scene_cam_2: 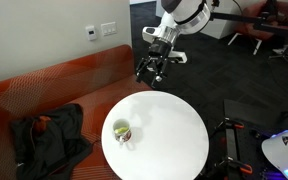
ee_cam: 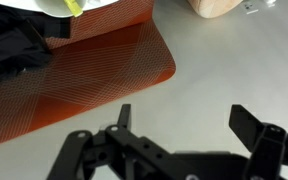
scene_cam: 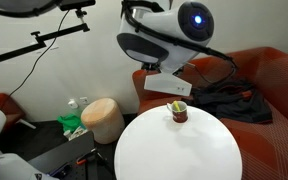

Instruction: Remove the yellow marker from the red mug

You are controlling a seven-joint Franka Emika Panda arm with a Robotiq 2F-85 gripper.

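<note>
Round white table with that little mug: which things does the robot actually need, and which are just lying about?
For the job: red mug, yellow marker in it, the robot's open jaws.
Just lying about: tan stool, black clothing on the red sofa.

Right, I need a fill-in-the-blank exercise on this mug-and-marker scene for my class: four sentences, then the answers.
The red mug stands on the round ____ table. The yellow marker sits ____ the mug. The jaws of the gripper stand ____, holding nothing. A ____ garment lies on the sofa.
Missing words: white, inside, open, black.
</note>
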